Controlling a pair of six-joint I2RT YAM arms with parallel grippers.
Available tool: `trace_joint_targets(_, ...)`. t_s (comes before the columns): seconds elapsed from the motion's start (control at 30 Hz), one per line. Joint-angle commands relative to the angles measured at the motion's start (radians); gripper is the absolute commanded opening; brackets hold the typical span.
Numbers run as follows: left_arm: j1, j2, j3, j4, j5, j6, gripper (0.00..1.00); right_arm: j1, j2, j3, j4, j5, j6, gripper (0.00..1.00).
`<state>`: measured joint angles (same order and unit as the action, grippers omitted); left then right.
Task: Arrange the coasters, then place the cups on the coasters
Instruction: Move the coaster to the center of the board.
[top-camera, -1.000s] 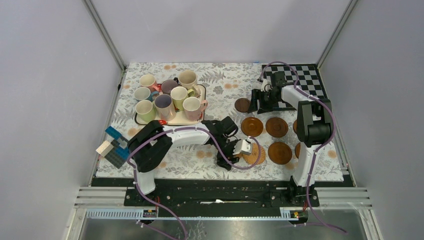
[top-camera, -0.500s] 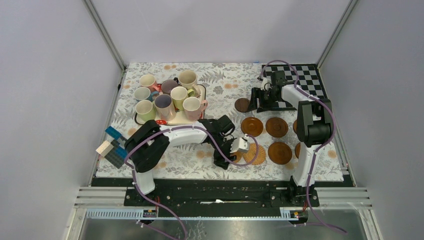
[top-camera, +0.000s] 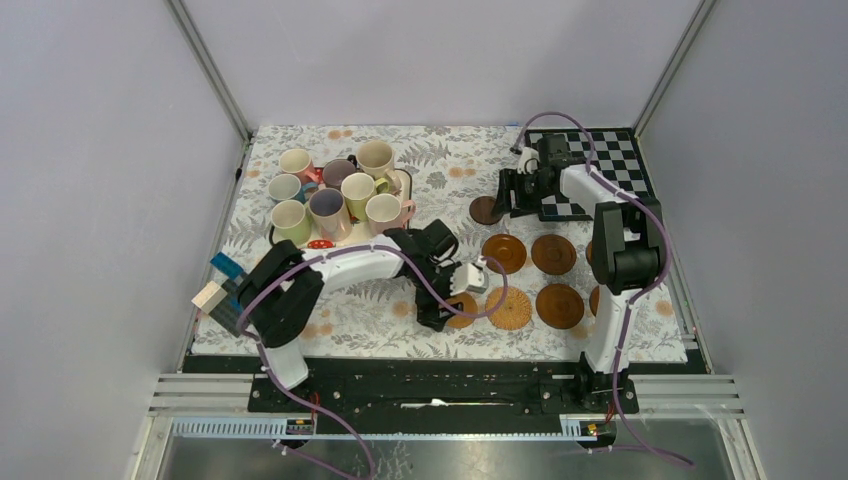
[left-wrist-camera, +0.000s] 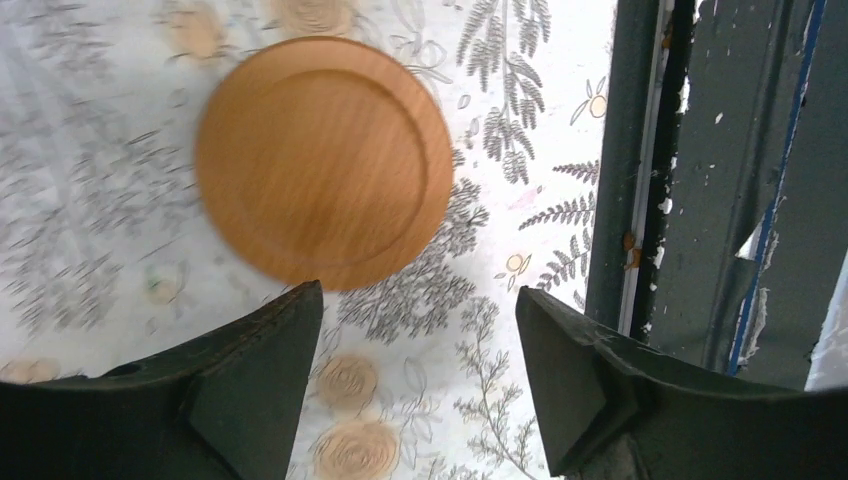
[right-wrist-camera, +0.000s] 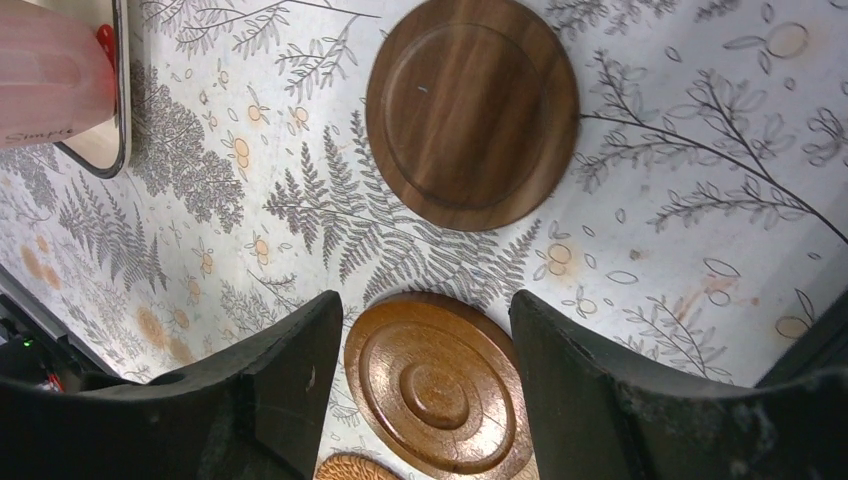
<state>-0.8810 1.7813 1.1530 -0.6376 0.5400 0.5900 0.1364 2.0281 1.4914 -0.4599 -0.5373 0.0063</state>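
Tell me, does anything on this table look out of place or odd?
Only small things. One dark coaster lies alone behind the two rows of coasters, out of line with them. At the left edge of the cloth, a few blue and wooden blocks look like strays. Nothing seems spilled or tipped.

Top view looks down from the near side; both wrist views face the tablecloth (left-wrist-camera: 100, 200) closely, sharing its coasters (right-wrist-camera: 470, 110)

Left fingers (left-wrist-camera: 250, 375) spread and shifted left, uncovering woven coaster (top-camera: 508, 308).
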Motion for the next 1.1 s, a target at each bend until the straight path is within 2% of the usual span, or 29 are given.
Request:
trace_joint_targets(0.0,0.063,-0.115,0.091,-0.016,0.032,-0.033,0.79,0.047,0.003,0.066,-0.019,0.032,-0.042,0.69)
trace_joint_targets(0.33,0.214,-0.319,0.151,0.051,0.074,-0.149,0.92,0.081,0.09,0.179,-0.062,0.204,-0.048,0.66)
trace_joint_targets(0.47,0.279,-0.398,0.128,0.125,0.034,-0.199,0.98,0.081,0.127,0.217,-0.076,0.261,-0.043,0.65)
trace_joint_targets(0.77,0.312,-0.49,0.07,0.261,-0.114,-0.4,0.99,0.083,0.199,0.252,-0.07,0.277,-0.077,0.61)
trace_joint_targets(1.07,0.381,-0.463,0.116,0.279,-0.151,-0.455,0.99,0.098,0.267,0.316,-0.104,0.236,-0.128,0.55)
